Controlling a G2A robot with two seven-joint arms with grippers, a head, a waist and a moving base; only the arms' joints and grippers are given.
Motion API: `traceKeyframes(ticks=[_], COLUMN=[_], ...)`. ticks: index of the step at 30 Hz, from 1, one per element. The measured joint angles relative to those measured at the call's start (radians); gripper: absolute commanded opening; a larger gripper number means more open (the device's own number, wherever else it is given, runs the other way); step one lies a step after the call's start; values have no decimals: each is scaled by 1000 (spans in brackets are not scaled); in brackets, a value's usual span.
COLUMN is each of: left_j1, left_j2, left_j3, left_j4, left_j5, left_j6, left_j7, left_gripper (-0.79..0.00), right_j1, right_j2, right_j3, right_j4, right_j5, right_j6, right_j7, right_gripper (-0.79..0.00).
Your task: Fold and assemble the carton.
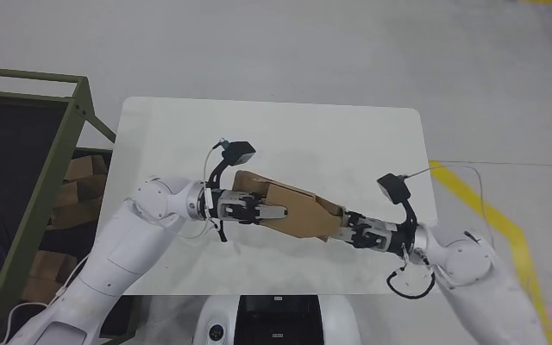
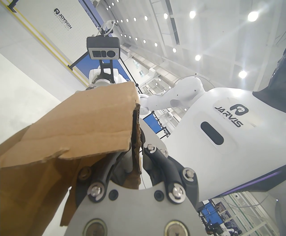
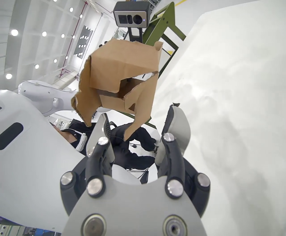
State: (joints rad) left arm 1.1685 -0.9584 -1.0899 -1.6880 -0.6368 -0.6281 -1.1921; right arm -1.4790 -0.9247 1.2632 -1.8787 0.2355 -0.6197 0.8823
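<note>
The left gripper is clamped on a corrugated wall of the carton. The carton is held off the table, half-formed, with its long axis running from one arm across to the other. At its other end the right gripper stands wide and holds nothing, and a loose flap dangles just in front of it. The next fold probably falls to the right arm, since the unfolded flaps lie straight ahead of it.

Showing dark on a white wall panel in the left wrist view: one short line of capital lettering, running slantwise and sitting just beside a small rounded logo mark.
</note>
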Motion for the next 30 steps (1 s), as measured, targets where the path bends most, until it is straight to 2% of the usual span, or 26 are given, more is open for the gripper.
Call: traceKeyframes(ticks=[2,5,15,18,30], left_j1=[0,-1,-3,-6,-15], left_j2=[2,4,12,13,20], left_j3=[1,3,10,14,29], left_j4=[1,3,1,1,7], left_j5=[-2,-5,-7,-6,-8], left_j6=[0,-3,-13,-13,-14], left_j7=[0,3,13,13,14], left_gripper=[-785,-785,-785,-785,-785], right_j1=[19,39,90,103,149], right_j2=[-3,-6,-9,-9,-2], right_j3=[-16,-38,-75,-84,-139], right_j4=[16,36,111,117,108], right_j5=[26,74,305,338,400], right_j6=[-13,-40,-129,-118,-82], right_j7=[12,30,179,202,236], right_gripper=[-391,-400,-369,-326,-314])
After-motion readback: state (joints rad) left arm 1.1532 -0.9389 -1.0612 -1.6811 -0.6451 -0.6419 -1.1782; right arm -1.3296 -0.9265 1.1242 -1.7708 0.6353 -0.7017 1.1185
